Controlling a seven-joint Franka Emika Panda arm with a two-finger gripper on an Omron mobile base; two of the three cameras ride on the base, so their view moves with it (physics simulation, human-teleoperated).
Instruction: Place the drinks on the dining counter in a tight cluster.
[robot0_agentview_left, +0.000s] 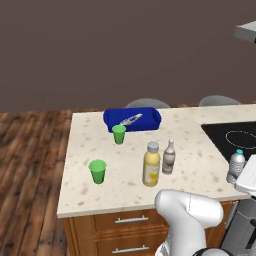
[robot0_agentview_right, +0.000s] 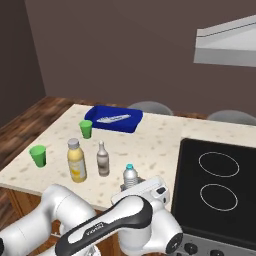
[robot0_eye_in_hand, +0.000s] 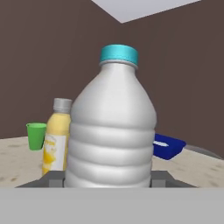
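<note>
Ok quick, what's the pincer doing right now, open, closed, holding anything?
Pincer: closed on the water bottle, one finger on each side of its base.

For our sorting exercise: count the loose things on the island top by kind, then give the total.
Bottles: 2 (juice bottle, brown bottle)
Green cups: 2 (near cup, far cup)
Blue tray: 1
Knife-like utensil: 1 (in the tray)
Total: 6
</note>
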